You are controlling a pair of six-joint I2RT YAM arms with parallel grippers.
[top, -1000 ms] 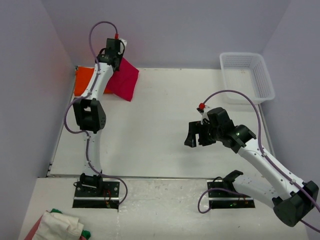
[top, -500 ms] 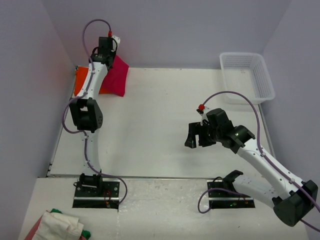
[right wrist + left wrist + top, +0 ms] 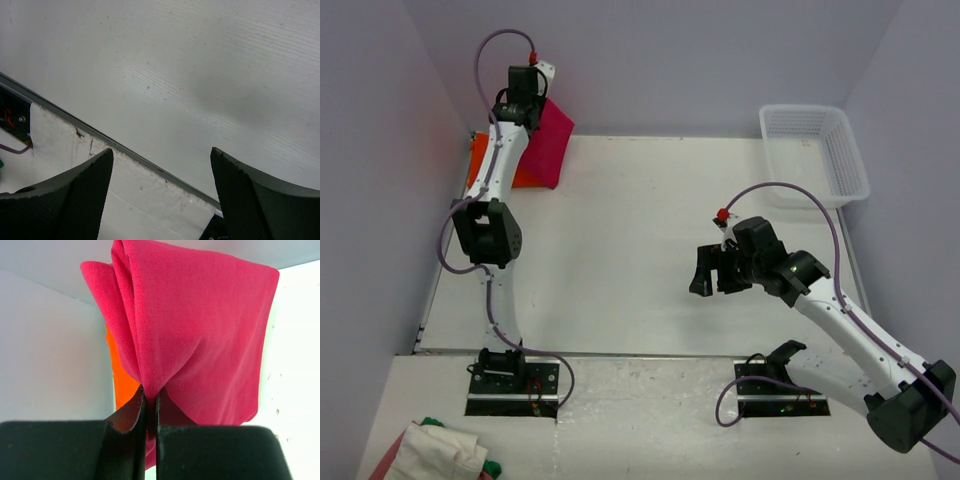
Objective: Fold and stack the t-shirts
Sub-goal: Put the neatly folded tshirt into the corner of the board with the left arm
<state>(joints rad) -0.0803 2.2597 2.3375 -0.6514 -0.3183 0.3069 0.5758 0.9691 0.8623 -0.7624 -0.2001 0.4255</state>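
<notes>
One step short of a stack, the left gripper (image 3: 148,395), clamped on the folded red shirt (image 3: 200,330) hanging just below it, has swung farther back, partly over the orange shirt (image 3: 122,382) beneath, while the right gripper (image 3: 715,276) waits, jaws apart.

Shirt (image 3: 552,140) far-L, basket (image 3: 847,160) far-R; table (image 3: 620,230) mid free.

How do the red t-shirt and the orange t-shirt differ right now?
Colour: the red t-shirt is crimson, the orange t-shirt bright orange.
Hold: the red t-shirt hangs bunched from the shut left hand; the orange t-shirt is in no hand.
Visibility: the red t-shirt shows broadly; the orange t-shirt lies on the table, mostly hidden behind it.
Both are plain and sit at the far left corner.
</notes>
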